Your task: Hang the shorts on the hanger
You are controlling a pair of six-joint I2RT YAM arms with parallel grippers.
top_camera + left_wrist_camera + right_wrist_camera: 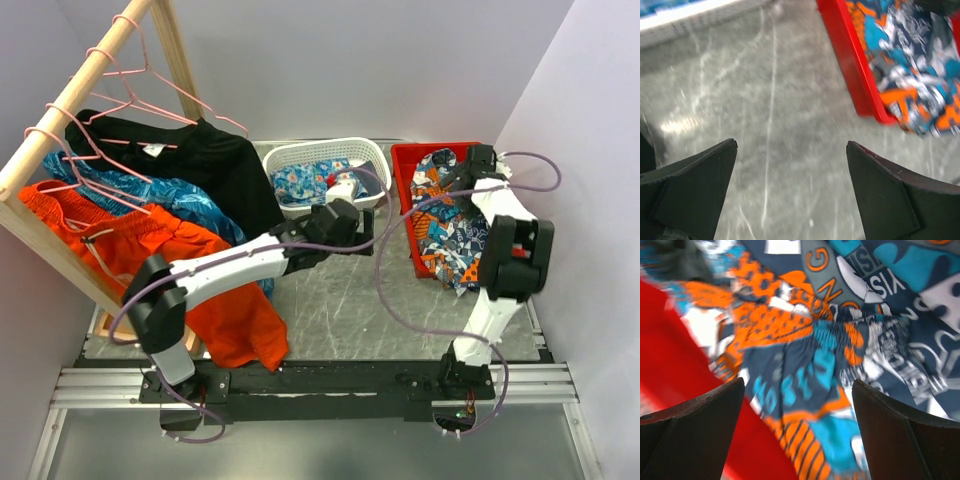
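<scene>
The top camera looks steeply down from behind, with the red bin [402, 205] right of centre. The left wrist camera views that bin's outer wall from low beside it. The right wrist camera sits close above the shorts [805, 365] inside, which all three views share.

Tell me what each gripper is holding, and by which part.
Nothing. The left gripper is open over the table; the right gripper is open above the shorts, not gripping them.

Hung from a slanted wooden rack [90, 70] at left: black garment [215, 165], blue leafy shorts [185, 195], orange shorts [200, 270]. Farther back on the grey marbled counter [340, 310], a white basket [320, 147] holding blue floral cloth [305, 182], just beside a red bin [401, 188].
</scene>
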